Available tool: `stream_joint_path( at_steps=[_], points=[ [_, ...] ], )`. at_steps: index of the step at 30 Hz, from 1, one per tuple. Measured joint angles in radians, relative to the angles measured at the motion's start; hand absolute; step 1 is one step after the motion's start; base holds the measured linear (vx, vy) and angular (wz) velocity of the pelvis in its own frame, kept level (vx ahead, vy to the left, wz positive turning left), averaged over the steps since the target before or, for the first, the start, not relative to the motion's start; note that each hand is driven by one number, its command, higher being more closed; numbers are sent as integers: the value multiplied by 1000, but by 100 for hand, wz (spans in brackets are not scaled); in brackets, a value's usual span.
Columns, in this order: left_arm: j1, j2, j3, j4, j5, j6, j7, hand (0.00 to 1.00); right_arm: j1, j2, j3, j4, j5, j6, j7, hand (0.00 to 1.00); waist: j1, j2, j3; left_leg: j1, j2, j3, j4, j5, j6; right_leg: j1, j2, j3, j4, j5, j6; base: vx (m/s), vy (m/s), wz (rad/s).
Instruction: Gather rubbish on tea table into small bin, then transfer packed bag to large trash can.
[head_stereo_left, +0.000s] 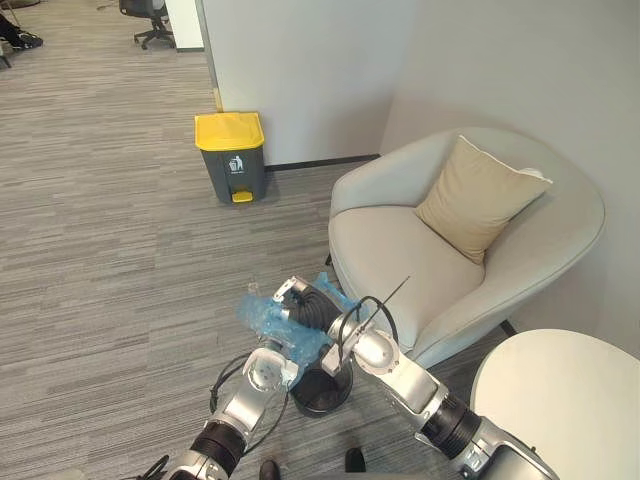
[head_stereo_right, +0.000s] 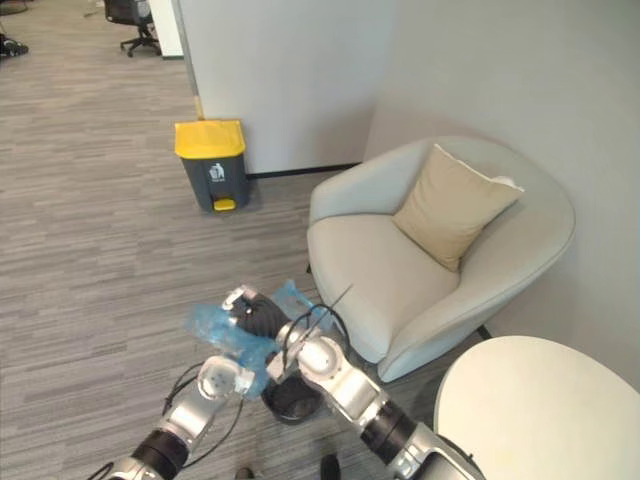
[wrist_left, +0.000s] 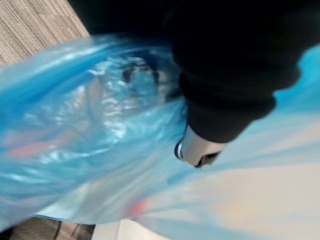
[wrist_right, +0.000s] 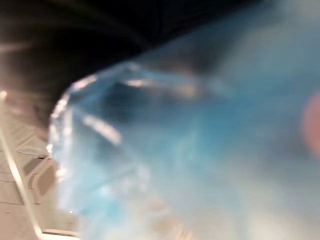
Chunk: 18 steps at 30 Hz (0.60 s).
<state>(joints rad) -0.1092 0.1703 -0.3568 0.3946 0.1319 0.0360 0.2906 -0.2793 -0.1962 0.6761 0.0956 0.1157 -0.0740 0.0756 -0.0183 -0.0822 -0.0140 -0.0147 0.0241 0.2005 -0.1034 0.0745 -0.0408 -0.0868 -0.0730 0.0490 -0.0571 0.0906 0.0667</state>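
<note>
A crumpled blue plastic bag (head_stereo_left: 268, 322) hangs just above the small black bin (head_stereo_left: 322, 392) on the carpet, held up between my two hands. My right hand (head_stereo_left: 312, 304) reaches in from the right, its dark cover over the bag's top and its fingers (head_stereo_left: 287, 292) curled into the plastic. My left hand (head_stereo_left: 268, 368) sits under the bag's lower left side, buried in the folds. In the left wrist view the blue bag (wrist_left: 100, 130) lies right against a dark hand cover (wrist_left: 225, 75). The large grey trash can (head_stereo_left: 231, 155) with a yellow lid stands by the far wall.
A pale armchair (head_stereo_left: 400, 260) with a tan cushion (head_stereo_left: 475, 195) stands close on the right of the bin. The round white tea table (head_stereo_left: 560, 400) is at the lower right. Open carpet stretches left toward the trash can. An office chair (head_stereo_left: 150, 20) is far back.
</note>
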Motion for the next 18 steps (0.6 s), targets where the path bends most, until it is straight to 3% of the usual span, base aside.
stream_joint_path(
  at_steps=[10, 15, 18],
  points=[
    [52, 2, 46, -41, -37, 0, -4, 100, 56, -45, -101, 6, -236, 0, -52, 0, 0, 0, 0, 1, -2, -7, 0, 0, 0, 1, -5, -11, 0, -6, 8, -1, 0, 1],
    [103, 3, 107, -94, -48, 0, -8, 100, 113, -55, -272, -49, -354, -6, -125, 0, 0, 0, 0, 0, -4, -10, 0, -1, 1, 2, -6, -13, -1, -7, 10, 0, 0, 0],
    [124, 3, 125, -94, -55, 0, -10, 100, 147, -63, -327, -85, -359, -11, -154, 0, -1, 0, 0, 0, -3, -10, 0, -2, 1, 2, -7, -13, -1, -8, 10, 0, 0, 0]
  ],
)
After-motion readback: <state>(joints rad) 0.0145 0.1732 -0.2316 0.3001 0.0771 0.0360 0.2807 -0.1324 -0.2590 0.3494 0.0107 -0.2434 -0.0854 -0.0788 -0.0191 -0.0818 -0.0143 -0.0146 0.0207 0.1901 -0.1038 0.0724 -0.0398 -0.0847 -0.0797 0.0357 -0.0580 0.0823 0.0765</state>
